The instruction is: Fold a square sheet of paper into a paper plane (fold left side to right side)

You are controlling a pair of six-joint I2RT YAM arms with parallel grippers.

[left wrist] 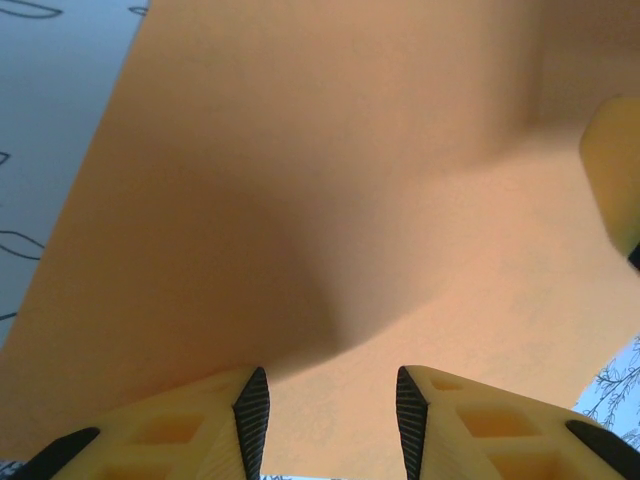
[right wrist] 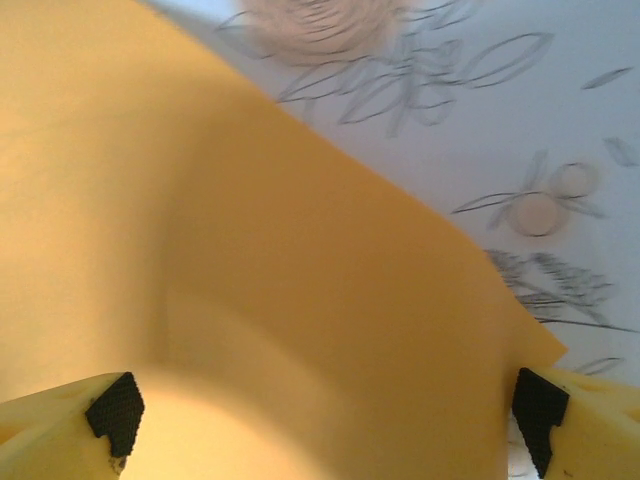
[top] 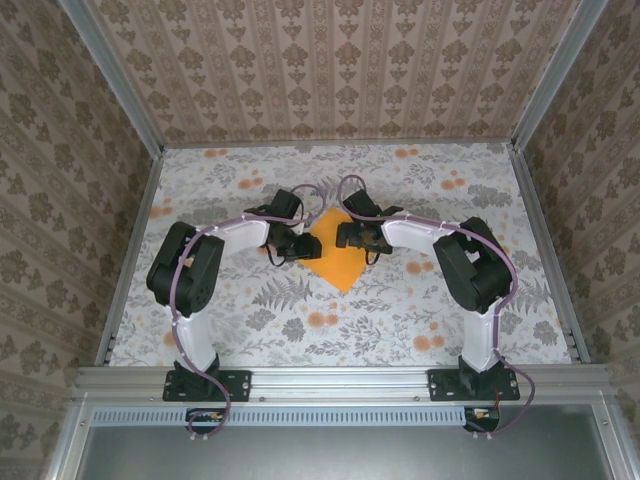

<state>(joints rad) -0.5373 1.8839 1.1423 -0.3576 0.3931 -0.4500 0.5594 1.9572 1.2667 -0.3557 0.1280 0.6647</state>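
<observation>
The left gripper (left wrist: 332, 392) is held low over the orange sheet (top: 340, 262), its jaws set to a narrow gap. Bare paper is seen between the black pads (left wrist: 252, 420), and nothing is seen clamped there. So narrow a setting is judged to suit a thin edge, which needs little room to be pinched.

The right gripper (right wrist: 328, 415) is spread wide, with one finger at each lower corner of its own wrist view. The sheet lies under and between the fingers, and no contact can be made out. This wide stance is judged to be a readiness to grasp the paper rather than to press or steady it.

From above, the two grippers are seen facing one another across the sheet, the left over its left part and the right over its upper right part. The paper is thus attended from both sides for a fold carried from left to right.

The sheet lies near the middle of the table (top: 400, 320), turned so that one corner points toward the arm bases. A soft shaded ridge is seen across the paper in the left wrist view. Whether it is a crease, a lifted part or only shadow cannot be told. No dart shape is formed yet, so the folding is judged to be at an early stage.
</observation>
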